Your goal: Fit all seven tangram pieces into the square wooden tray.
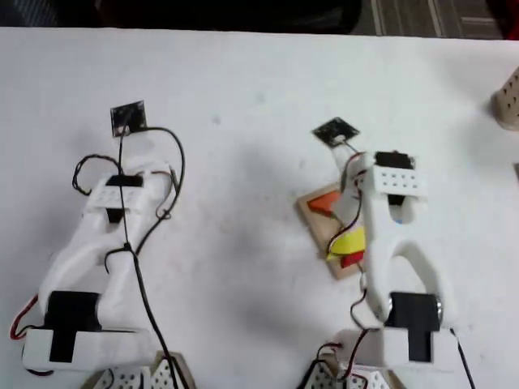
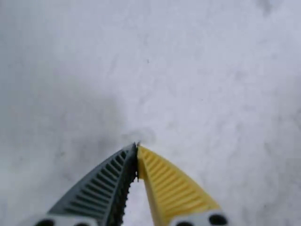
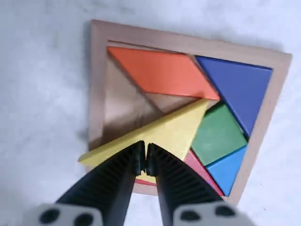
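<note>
The square wooden tray lies under my right arm. It holds an orange parallelogram, a dark blue triangle, a green square, a light blue triangle and a red piece. A large yellow triangle lies askew across them, one corner sticking out past the tray's rim. Bare tray floor shows beside it. My right gripper is shut, its tips over the yellow triangle's edge. My left gripper is shut over bare table, far from the tray.
A perforated wooden object stands at the table's right edge. Black cables loop around the left arm. The table is white, with open room between the arms and toward the back.
</note>
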Controlling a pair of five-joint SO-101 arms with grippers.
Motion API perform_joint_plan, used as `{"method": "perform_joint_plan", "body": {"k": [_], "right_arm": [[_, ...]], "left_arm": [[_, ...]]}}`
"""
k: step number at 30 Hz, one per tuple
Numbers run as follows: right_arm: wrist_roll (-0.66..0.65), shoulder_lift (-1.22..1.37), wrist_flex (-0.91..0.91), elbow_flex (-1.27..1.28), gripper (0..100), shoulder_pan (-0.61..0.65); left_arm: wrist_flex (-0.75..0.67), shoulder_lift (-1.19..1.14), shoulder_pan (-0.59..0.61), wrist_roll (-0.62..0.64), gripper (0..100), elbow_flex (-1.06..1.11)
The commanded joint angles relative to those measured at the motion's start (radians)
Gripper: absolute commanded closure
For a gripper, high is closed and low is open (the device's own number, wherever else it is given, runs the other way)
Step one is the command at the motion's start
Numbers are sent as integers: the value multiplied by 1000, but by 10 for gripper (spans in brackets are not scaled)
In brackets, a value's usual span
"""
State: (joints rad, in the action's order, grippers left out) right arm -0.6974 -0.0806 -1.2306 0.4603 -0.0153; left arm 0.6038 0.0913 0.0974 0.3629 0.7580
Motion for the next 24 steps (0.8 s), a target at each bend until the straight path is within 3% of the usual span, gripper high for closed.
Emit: {"method": "perform_joint_plan", "body": {"k": [1, 8, 11, 24], "right_arm": [[46, -101, -44, 2, 981, 71], [40, -56, 33, 127, 978, 96], [-48, -39, 25, 158, 981, 88], [-199, -38, -16, 178, 981, -88]], "left_arm": [[5, 48, -15, -9, 979, -8], [5, 48, -13, -9, 979, -8], [5, 48, -15, -9, 979, -8], [5, 48, -15, -9, 979, -8]]}}
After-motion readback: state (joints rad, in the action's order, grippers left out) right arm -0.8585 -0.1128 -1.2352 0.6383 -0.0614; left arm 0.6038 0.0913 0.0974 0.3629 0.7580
